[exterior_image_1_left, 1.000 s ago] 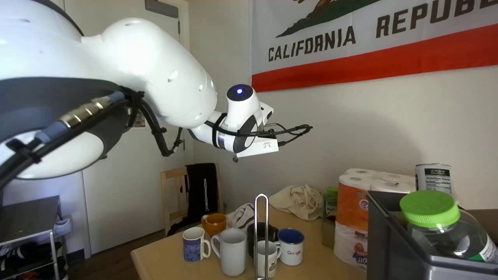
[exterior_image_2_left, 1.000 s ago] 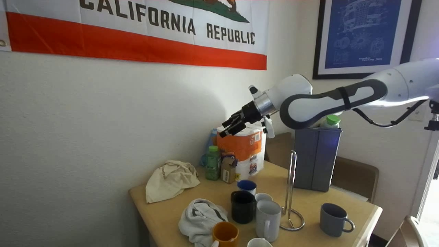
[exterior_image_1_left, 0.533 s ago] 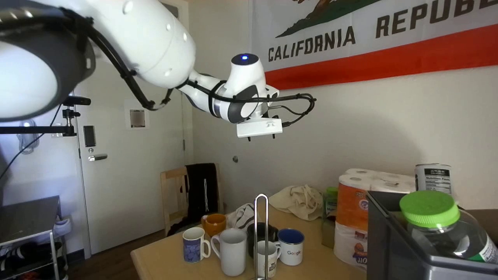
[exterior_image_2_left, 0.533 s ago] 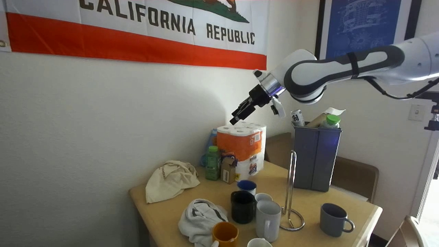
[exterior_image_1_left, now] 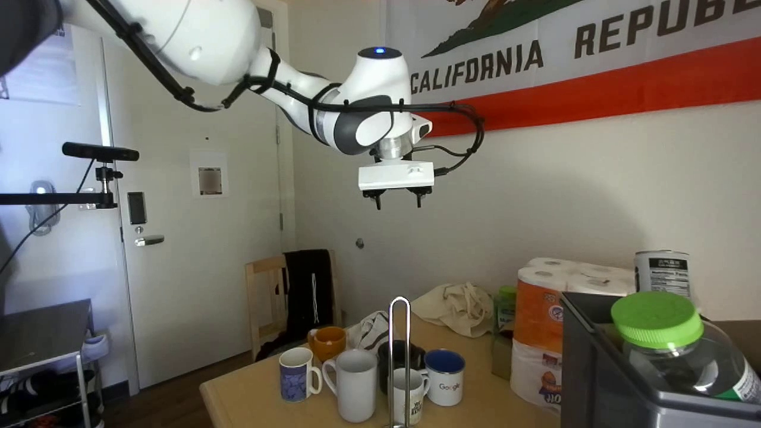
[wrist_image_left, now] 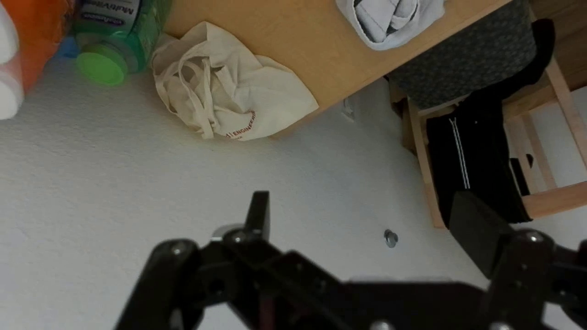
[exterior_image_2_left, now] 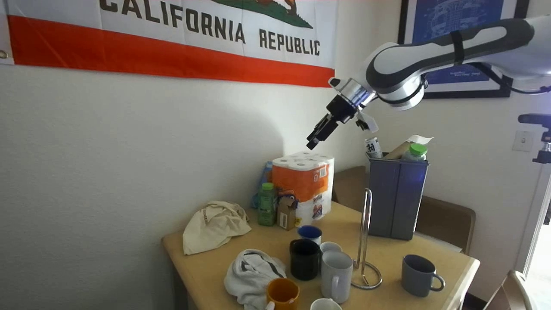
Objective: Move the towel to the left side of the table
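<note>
The towel [exterior_image_2_left: 252, 275], whitish grey with dark stripes, lies crumpled on the light tan table [exterior_image_2_left: 389, 260], beside an orange mug [exterior_image_2_left: 283, 292]. In an exterior view the towel [exterior_image_1_left: 370, 330] is partly hidden behind mugs. It shows partly at the top edge of the wrist view [wrist_image_left: 394, 23], near the edge of the table [wrist_image_left: 293, 36]. My gripper [exterior_image_1_left: 398, 205] is high above the table, well apart from the towel, and points down at a tilt [exterior_image_2_left: 313, 144]. In the wrist view the fingers [wrist_image_left: 361, 197] are wide apart with nothing between them.
A beige cloth bag [exterior_image_2_left: 215, 228] lies at the table's corner by the wall. Several mugs, including a black one [exterior_image_2_left: 304, 260], crowd near the towel. A metal stand [exterior_image_2_left: 365, 232], a green bottle [exterior_image_2_left: 267, 204], paper rolls [exterior_image_2_left: 301, 181] and a grey bin [exterior_image_2_left: 396, 198] also stand there.
The arm has risen and drawn back, and the gripper has tilted to point more downward. The towel and the mugs have not moved.
</note>
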### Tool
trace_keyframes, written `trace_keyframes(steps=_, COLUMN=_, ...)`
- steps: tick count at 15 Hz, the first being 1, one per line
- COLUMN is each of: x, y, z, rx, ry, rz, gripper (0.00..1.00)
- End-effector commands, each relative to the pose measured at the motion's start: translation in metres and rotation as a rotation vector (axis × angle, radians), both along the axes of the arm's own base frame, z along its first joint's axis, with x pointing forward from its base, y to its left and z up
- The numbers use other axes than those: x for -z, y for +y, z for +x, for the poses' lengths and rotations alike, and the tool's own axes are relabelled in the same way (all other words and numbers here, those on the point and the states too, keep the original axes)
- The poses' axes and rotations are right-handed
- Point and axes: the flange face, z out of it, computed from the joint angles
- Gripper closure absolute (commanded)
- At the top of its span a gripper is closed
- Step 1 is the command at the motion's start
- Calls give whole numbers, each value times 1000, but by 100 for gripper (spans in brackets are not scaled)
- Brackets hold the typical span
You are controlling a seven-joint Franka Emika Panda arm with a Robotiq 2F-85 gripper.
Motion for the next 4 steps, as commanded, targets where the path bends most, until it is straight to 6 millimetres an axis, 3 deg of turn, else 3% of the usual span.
trace_keyframes(steps=1, x=7, y=-13, z=-14, rx=-2, ry=29, rz=-20, gripper=0)
trace_keyframes(steps=4, x=20, y=-20, z=-18, rx=-19, ry=33, rz=-7, gripper=0)
